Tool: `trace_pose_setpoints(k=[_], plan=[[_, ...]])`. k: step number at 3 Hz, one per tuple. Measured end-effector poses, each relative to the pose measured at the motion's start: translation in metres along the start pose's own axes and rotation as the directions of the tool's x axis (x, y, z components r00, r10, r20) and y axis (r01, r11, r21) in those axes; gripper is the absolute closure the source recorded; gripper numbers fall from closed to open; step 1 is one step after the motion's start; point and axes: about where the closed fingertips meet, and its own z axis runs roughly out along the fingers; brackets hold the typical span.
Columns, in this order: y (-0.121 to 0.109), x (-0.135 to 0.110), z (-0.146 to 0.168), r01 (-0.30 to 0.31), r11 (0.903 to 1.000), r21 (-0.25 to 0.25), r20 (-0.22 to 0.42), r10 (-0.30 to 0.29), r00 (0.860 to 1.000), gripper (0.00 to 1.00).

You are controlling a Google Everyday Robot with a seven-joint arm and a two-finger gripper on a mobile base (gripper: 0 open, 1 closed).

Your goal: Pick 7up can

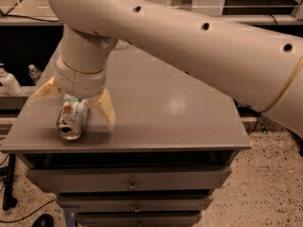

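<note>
No lettering, number or sign was legible anywhere. The white and green aluminium soda can [70, 123], lying on its side at the lower left of the frame, showed only green and red patches of print. The cream two-finger gripper [72, 109] stood over it, fingers [107, 109] spread to either side.

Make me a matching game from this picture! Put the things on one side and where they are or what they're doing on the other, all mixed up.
Things:
1. 7up can
2. gripper
3. white bottle
4. drawer

Places or states:
A. open, above the can, one finger on each side of it
B. underneath the top of the grey table
C. lying on its side near the table's front left corner
D. standing off the table, at the far left

Pairs: 1-C, 2-A, 3-D, 4-B
</note>
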Motion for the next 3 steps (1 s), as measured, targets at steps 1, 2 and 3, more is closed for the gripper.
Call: trace_pose_setpoints(k=[1,2,3], plan=[[-0.014,0.003,0.021,0.070,0.9959,-0.056,0.012,-0.070,0.997,0.00],[-0.022,0.012,0.033,0.133,0.9828,-0.128,0.017,-0.132,0.991,0.00],[-0.025,0.017,0.039,0.188,0.9643,-0.187,0.030,-0.185,0.982,0.14]])
